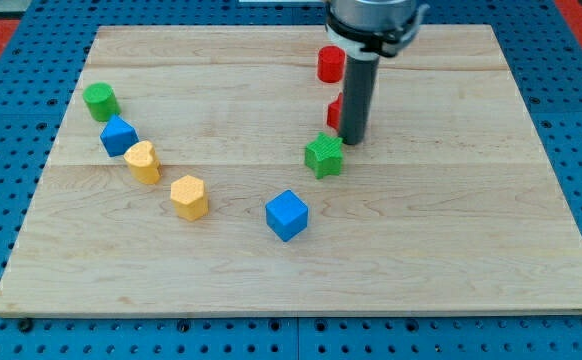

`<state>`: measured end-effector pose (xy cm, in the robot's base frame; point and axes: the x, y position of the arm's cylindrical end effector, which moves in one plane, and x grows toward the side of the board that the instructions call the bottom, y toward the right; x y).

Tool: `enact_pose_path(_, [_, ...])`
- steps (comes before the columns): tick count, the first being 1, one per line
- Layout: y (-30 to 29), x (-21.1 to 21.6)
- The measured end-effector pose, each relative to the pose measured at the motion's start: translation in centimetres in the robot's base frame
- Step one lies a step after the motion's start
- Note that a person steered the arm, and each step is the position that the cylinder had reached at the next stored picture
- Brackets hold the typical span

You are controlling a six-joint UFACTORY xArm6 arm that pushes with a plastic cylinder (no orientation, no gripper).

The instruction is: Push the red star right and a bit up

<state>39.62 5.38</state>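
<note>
Directly behind my tip (pixel 352 139), at its left edge, sat the red star (pixel 335 110), largely hidden by the rod. Rod carried nothing. Green star (pixel 323 155) lay just lower-left.

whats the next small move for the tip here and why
Probably slide my tip around to the view's left of the red block half hidden behind the rod. The tip now sits at that block's right, just above the green star, so pushing from here would send it the wrong way.
</note>
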Motion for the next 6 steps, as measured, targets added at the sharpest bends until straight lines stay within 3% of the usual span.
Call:
enact_pose_path(2, [-0.3, -3.7])
enact_pose_path(3, [-4.7, -3.9])
enact_pose_path(4, [-3.6, -5.7])
enact_pose_path(5, [6.1, -5.9])
enact_pose_path(6, [6.8, -2.6])
